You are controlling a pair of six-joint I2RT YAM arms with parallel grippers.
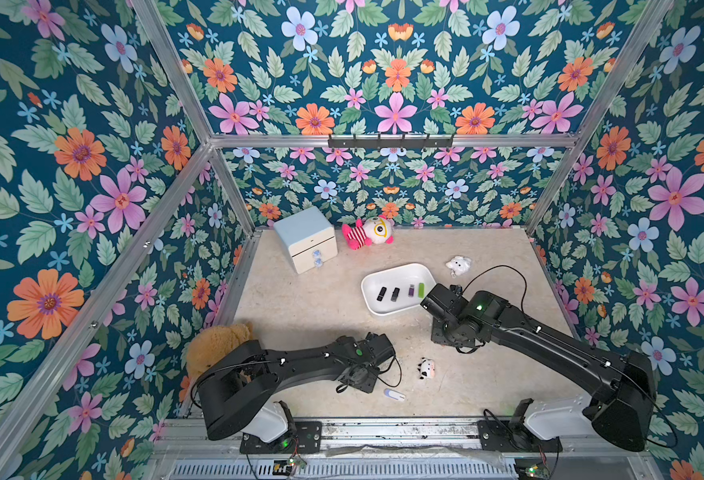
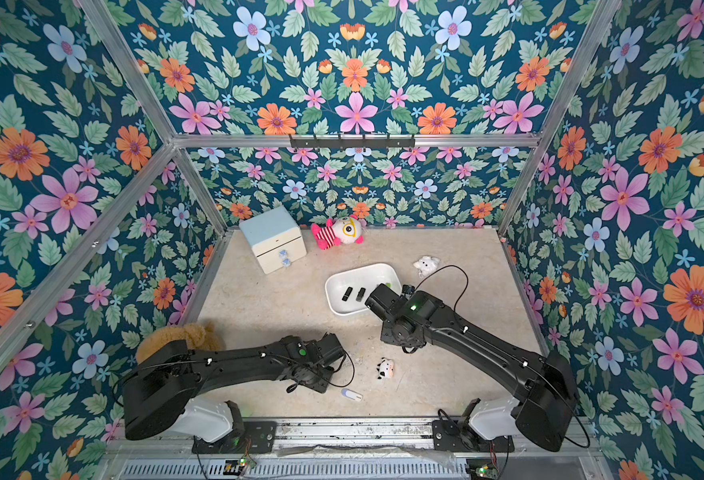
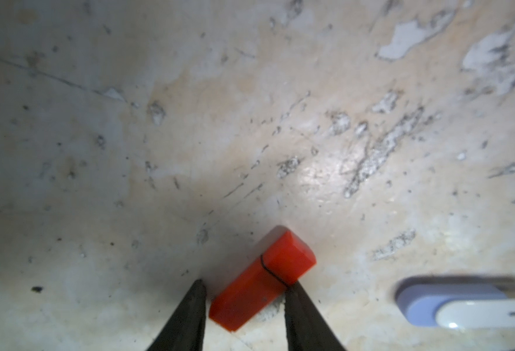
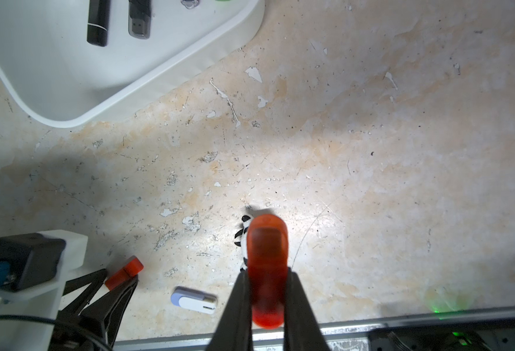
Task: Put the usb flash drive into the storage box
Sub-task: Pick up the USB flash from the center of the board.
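The white storage box [image 1: 387, 311] [image 2: 333, 301] [image 4: 67, 79] holds two black drives [image 1: 381, 294], a purple one and a green one. My right gripper [image 4: 267, 275] hangs just in front of the box's near corner, shut on an orange-red usb flash drive [image 4: 266, 240]. Near the table's front, my left gripper [image 3: 246, 284] is low over a red flash drive [image 3: 280, 258] [image 4: 125, 270] lying slantwise between its fingers. One fingertip [image 3: 292, 291] touches it and a sliver of gap shows at the other. A white-and-lilac swivel drive [image 1: 394, 395] [image 3: 463, 304] lies beside it.
A pale-blue-topped drawer cabinet [image 1: 306, 239] and a pink-striped plush [image 1: 366, 235] stand at the back. A small white plush [image 1: 459, 264] lies to the right of the box, a cow toy [image 1: 426, 369] between the arms, and a brown teddy [image 1: 217, 345] at front left. A metal rail [image 1: 383, 428] edges the front.
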